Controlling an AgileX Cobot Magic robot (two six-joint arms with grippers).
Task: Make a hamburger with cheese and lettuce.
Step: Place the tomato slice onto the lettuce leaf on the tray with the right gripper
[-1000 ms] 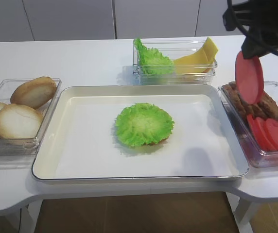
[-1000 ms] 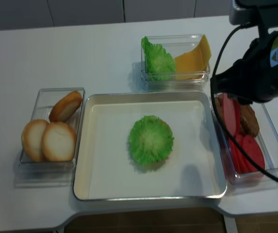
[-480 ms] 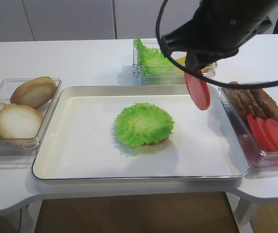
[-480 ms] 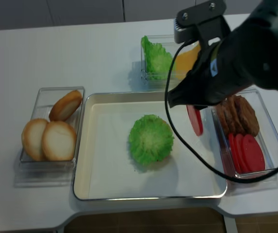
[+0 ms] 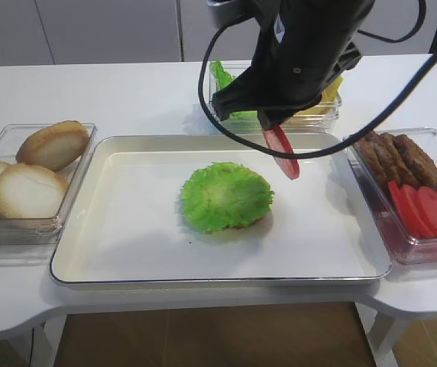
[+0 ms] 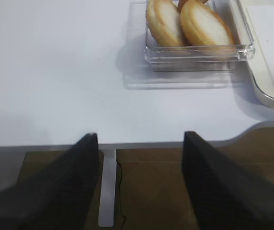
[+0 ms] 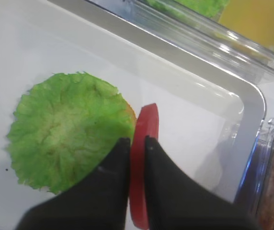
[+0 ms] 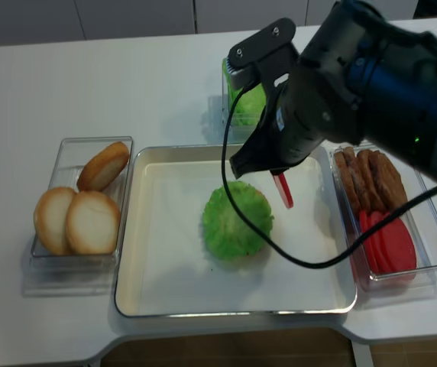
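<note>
hamburger (image 5: 226, 196) sitting mid-tray, frilly lettuce (image 7: 67, 135) spread over a bun half, a sliver of tan peeking out at the leaf's right edge. just beside and above it, right gripper (image 7: 136, 160) clamped on a red tomato slice (image 5: 281, 151), disc held edge-on and tilted, hanging over the white tray (image 5: 127, 252) between the stack and the tray's right rim, not touching the leaf. cheese (image 5: 327, 86) parked in the clear bin (image 5: 325, 111) behind the tray, mostly hidden by the arm. off right, a bin of brown patties (image 5: 406, 159) and more red slices (image 5: 425, 210); off left, pale buns (image 5: 27, 189) in their own box. left gripper (image 6: 139, 184) out over the table edge, fingers spread wide, holding nothing.
</note>
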